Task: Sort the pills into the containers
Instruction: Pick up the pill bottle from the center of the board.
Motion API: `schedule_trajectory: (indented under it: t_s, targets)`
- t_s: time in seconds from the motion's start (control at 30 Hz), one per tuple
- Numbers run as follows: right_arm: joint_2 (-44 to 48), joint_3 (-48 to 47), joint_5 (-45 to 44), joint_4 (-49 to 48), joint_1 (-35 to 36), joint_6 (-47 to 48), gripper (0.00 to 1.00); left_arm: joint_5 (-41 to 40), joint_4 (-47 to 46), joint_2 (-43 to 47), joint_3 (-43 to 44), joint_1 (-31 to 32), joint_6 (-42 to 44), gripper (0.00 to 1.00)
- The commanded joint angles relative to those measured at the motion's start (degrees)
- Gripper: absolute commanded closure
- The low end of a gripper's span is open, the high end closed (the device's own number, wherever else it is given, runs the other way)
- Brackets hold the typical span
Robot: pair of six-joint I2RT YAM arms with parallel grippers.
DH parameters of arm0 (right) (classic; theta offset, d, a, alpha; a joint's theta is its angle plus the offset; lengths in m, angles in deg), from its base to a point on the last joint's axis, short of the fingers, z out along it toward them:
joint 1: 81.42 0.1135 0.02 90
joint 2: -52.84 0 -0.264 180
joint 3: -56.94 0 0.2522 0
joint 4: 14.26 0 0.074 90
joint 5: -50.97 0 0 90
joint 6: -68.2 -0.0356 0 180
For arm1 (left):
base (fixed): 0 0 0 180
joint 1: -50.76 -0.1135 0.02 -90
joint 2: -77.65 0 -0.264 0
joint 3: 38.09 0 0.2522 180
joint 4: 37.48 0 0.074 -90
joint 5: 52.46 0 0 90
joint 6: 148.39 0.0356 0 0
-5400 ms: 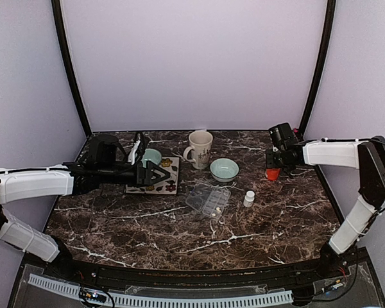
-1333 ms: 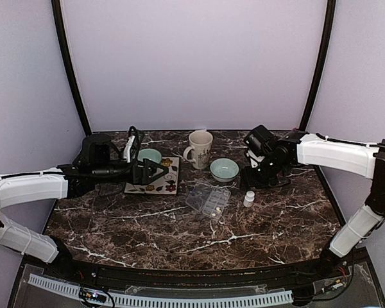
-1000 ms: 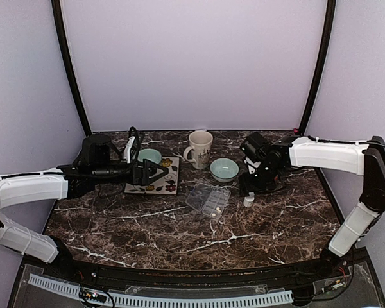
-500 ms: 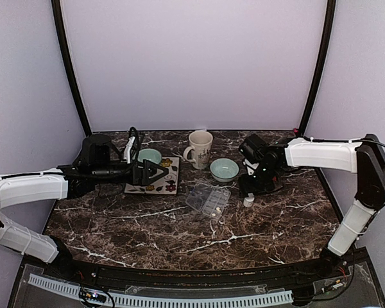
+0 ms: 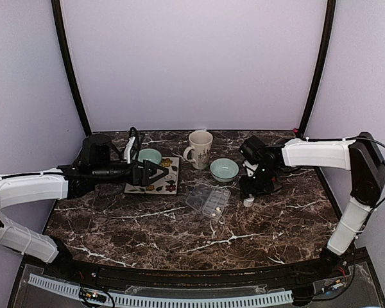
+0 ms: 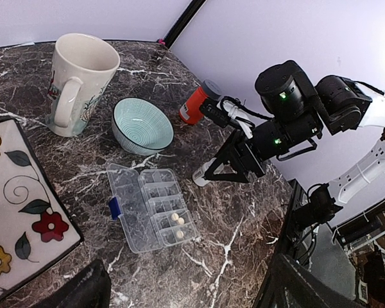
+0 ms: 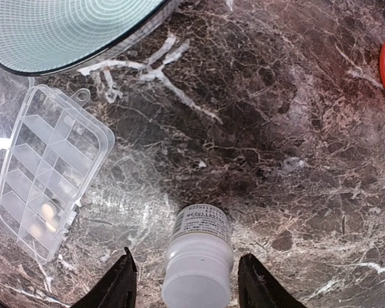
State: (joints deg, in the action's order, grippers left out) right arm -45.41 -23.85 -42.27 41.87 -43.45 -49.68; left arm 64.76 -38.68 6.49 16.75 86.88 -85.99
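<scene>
Both my arms — left arm (image 5: 32, 188), right arm (image 5: 316, 154) — are smooth white shells with black joints. Right wrist housing (image 6: 285, 90) is black with small green LEDs, thin cable (image 6: 236, 117) looped beside it. Fingers (image 7: 120, 285) are plain matte black.

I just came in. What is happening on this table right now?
The right hand hangs open over a small white bottle, one finger on each side, not gripping it yet. The clear pill box lies open nearby, with a few pills inside. The left hand hovers open above the flowered tray, holding nothing.
</scene>
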Motion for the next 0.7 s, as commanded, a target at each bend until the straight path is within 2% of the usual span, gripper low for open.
schedule_trajectory:
  t_s: [0.0,0.67]
  targets:
    - [-1.1,0.6,1.1,-1.2,-0.8,0.8,0.47,0.6,-0.8,-0.2,0.2,-0.3,1.0,0.11]
    - [-2.3,2.7,2.7,-1.6,-2.1,1.9,0.52,1.2,-0.7,-2.6,1.8,-0.3,1.6,0.11]
